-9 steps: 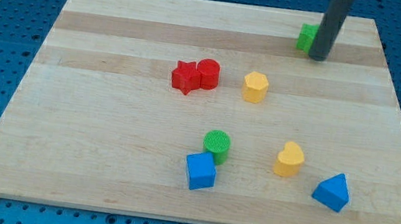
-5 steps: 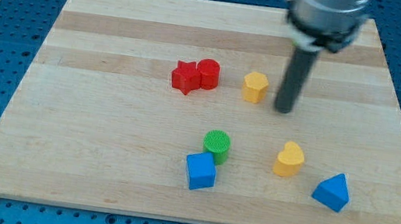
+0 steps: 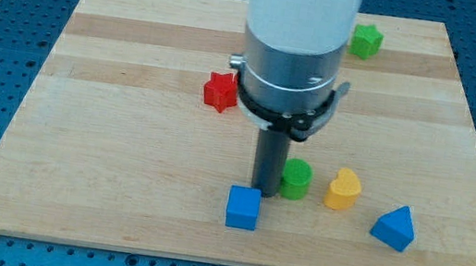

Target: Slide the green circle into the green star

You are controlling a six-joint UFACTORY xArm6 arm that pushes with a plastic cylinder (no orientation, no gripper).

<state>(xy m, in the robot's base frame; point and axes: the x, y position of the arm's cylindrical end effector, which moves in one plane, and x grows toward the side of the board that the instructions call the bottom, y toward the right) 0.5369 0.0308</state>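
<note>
While my tip (image 3: 263, 191) is set against the left side of the green circle (image 3: 296, 178), the pushing step is judged under way; a long push toward the green star (image 3: 367, 40), well apart near the desk's (image 3: 120, 172) top right, is called for; no pincer is fitted; the rod is held upright beside the blue cube (image 3: 243, 208).

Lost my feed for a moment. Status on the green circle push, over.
My tip down at the left side of the green circle, beside the blue cube. Green star far off at top right. Yellow block just right of the circle.
</note>
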